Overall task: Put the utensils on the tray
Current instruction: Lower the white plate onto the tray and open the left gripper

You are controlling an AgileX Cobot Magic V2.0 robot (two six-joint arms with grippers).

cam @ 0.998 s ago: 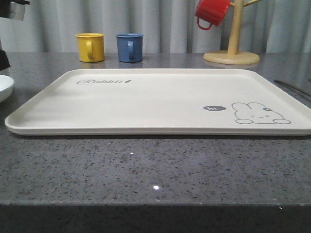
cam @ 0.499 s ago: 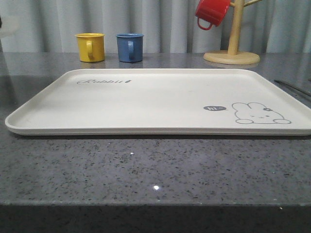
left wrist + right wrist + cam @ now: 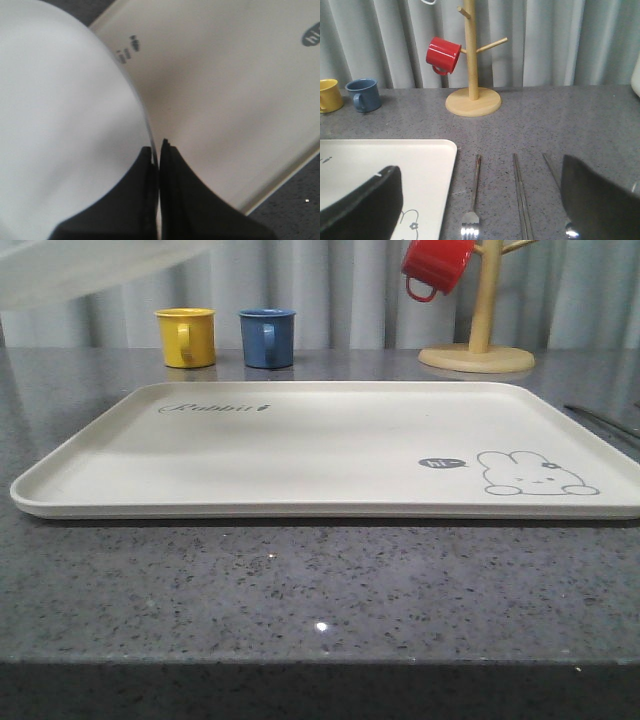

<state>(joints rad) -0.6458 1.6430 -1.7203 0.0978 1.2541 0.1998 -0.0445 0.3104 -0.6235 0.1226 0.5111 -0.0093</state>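
the fork (image 3: 471, 200), chopsticks (image 3: 520, 197) and spoon (image 3: 566, 220) are seen lying side by side on the grey worktop (image 3: 545, 120), just beside the bare cream tray (image 3: 320, 445). the right end effector (image 3: 480, 200) is held wide open above them. the left end effector (image 3: 159, 170) is clamped on the rim of a white dish (image 3: 55, 125) over the tray. the utensils are judged thin, stiff, light and slippery, best pinched across the handle near its middle

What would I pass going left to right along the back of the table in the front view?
Yellow mug → blue mug → red mug, hanging on the wooden mug tree.
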